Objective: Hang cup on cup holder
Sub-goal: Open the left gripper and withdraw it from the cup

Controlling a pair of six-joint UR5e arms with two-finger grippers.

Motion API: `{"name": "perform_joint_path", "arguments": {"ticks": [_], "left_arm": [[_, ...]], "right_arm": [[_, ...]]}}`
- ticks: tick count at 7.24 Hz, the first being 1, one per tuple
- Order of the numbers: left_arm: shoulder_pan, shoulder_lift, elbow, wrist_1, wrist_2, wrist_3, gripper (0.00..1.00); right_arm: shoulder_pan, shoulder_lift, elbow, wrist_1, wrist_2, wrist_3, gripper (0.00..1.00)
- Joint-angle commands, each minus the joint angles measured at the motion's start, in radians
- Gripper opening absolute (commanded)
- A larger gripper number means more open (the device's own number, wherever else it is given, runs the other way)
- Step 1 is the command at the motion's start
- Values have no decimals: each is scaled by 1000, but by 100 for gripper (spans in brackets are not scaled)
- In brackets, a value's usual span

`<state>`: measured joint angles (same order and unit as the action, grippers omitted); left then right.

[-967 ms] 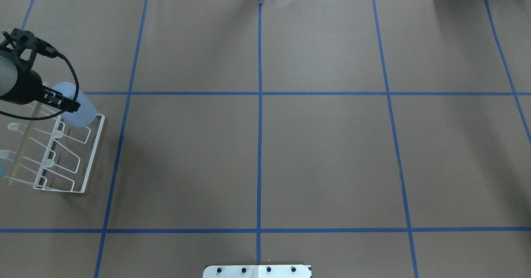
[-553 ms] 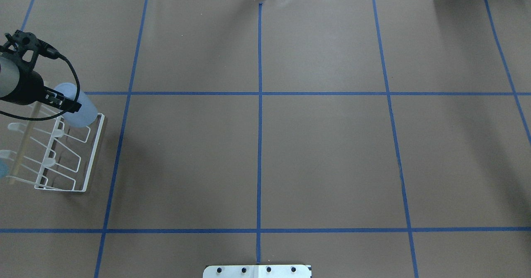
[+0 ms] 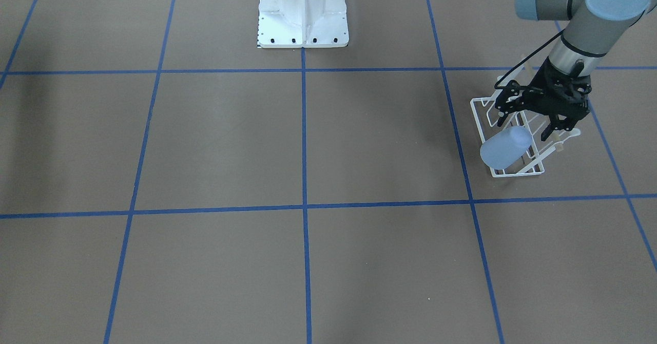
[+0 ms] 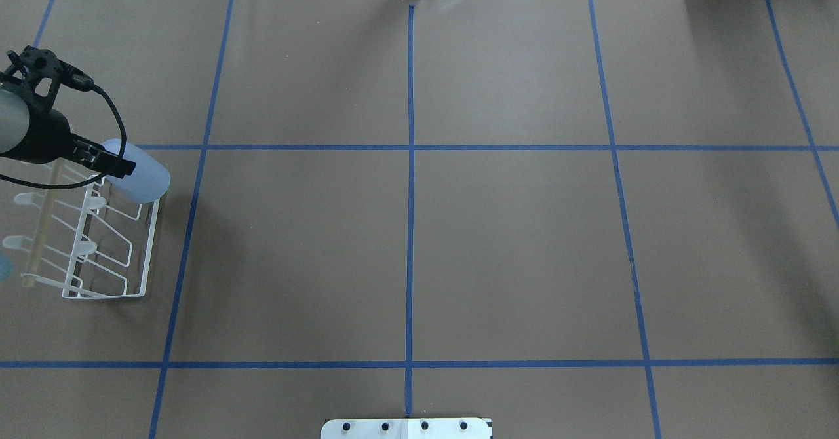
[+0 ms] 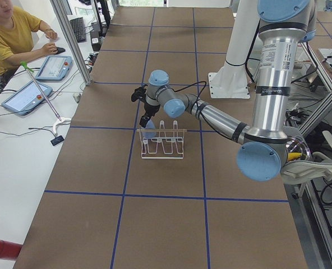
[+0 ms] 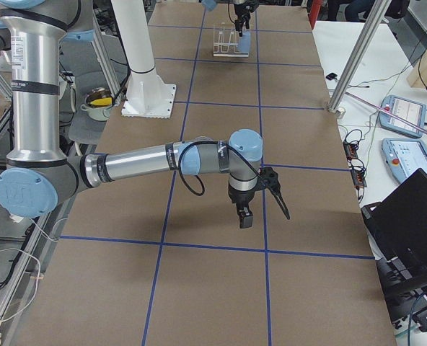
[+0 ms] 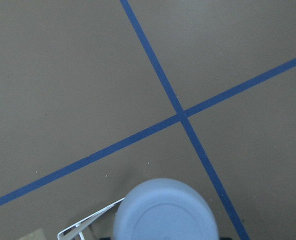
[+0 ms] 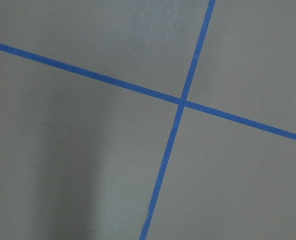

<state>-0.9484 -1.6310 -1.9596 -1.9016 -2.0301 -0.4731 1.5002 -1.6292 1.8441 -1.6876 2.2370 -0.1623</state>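
The cup (image 3: 505, 149), tipped with its mouth toward the rack (image 3: 480, 115), rests at one end of it, released from the open left gripper, while the right gripper (image 6: 262, 209), well apart from the rack, cannot be judged open or closed.

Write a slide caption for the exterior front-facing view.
Left hand has released the pale blue cup, tilted, at one end of the white wire cup holder.
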Motion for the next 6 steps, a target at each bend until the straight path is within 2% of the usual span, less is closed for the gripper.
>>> {"name": "perform_joint_path", "arguments": {"ticks": [1, 3, 5, 6], "left_arm": [[-65, 0, -100, 187, -6, 16, 98], [-204, 43, -104, 269, -48, 246, 98], [-401, 97, -6, 271, -184, 501, 98], [-473, 108, 58, 271, -205, 598, 98]], "right_arm": [[0, -1, -2, -4, 9, 0, 100], [0, -1, -3, -3, 18, -2, 100], [17, 0, -3, -9, 16, 0, 100], [32, -6, -3, -10, 15, 0, 100]]}}
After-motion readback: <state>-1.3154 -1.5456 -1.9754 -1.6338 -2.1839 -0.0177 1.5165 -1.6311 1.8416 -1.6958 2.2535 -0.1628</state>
